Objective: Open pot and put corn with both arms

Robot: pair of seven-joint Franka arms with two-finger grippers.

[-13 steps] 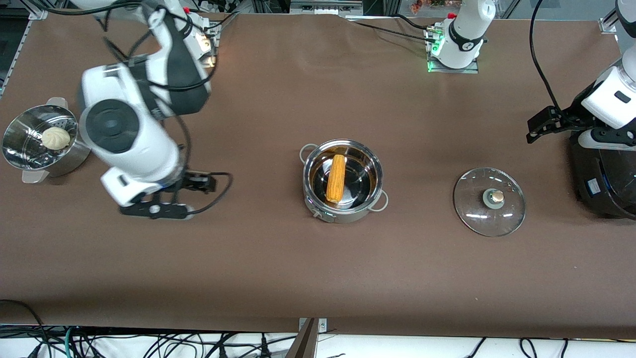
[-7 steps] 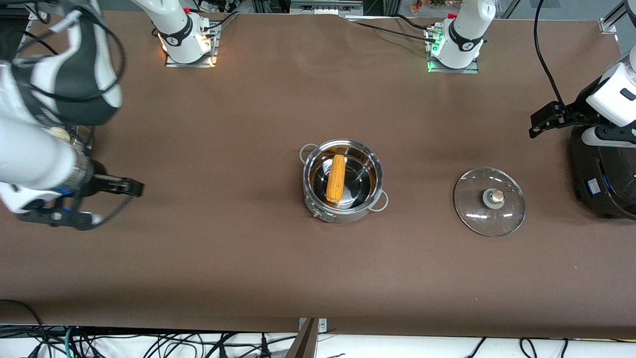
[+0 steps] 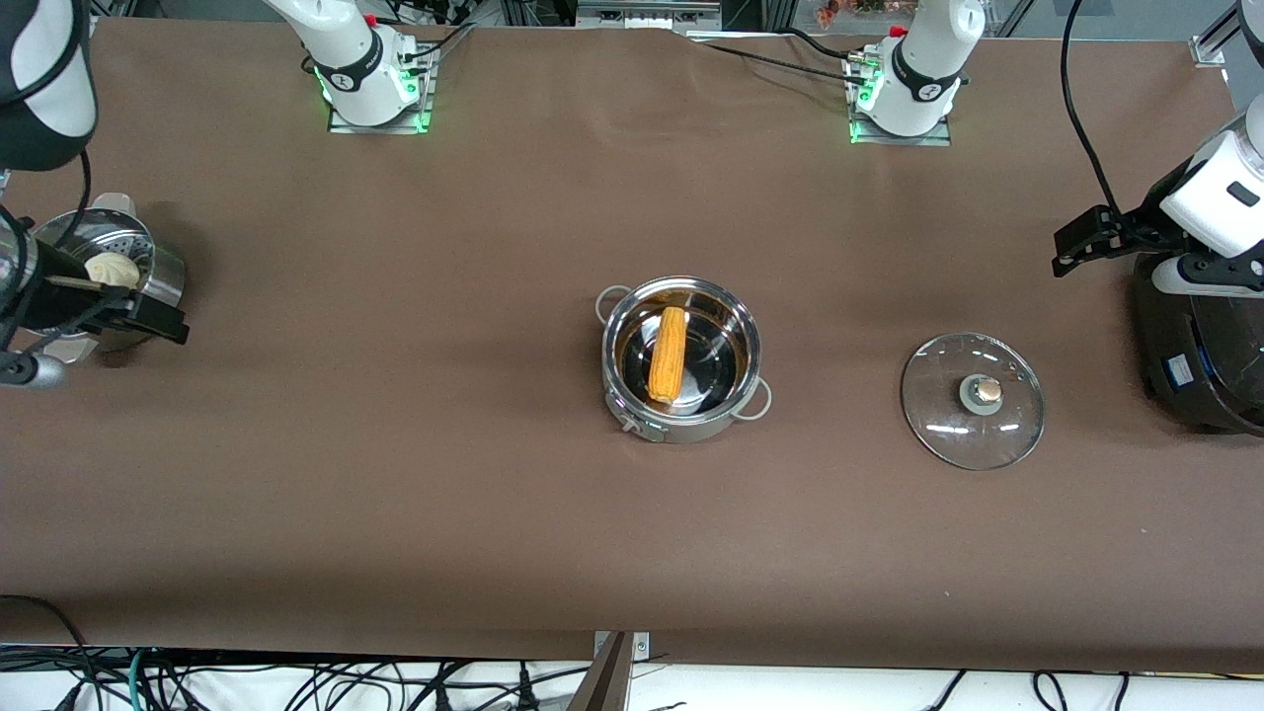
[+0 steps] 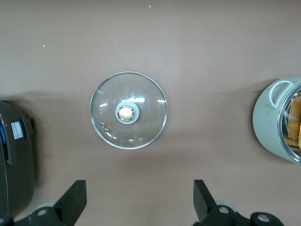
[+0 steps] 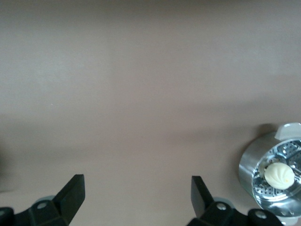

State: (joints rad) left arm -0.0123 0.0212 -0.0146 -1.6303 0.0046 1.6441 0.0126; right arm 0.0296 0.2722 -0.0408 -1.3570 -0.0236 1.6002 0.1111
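The steel pot (image 3: 691, 427) stands open in the middle of the table. The yellow-orange corn (image 3: 668, 354) lies inside it. Its glass lid (image 3: 973, 400) with the tan knob lies flat on the table beside the pot, toward the left arm's end. The left wrist view shows the lid (image 4: 128, 110), the pot's wall (image 4: 268, 117) and a strip of corn (image 4: 295, 125). My left gripper (image 3: 1065, 252) is open and empty, up beside the black cooker; its fingers (image 4: 75, 193) frame bare table. My right gripper (image 3: 168, 324) is open and empty beside the steamer pot.
The perforated steamer pot (image 3: 166, 276) with a white bun (image 3: 109, 269) stands at the right arm's end, also in the right wrist view (image 5: 256, 165). The big black cooker (image 3: 1200, 355) stands at the left arm's end, also in the left wrist view (image 4: 16, 155).
My right arm has swung further toward the right arm's end of the table, by the steamer pot. The left arm has hardly moved. Pot, corn and lid are unchanged.
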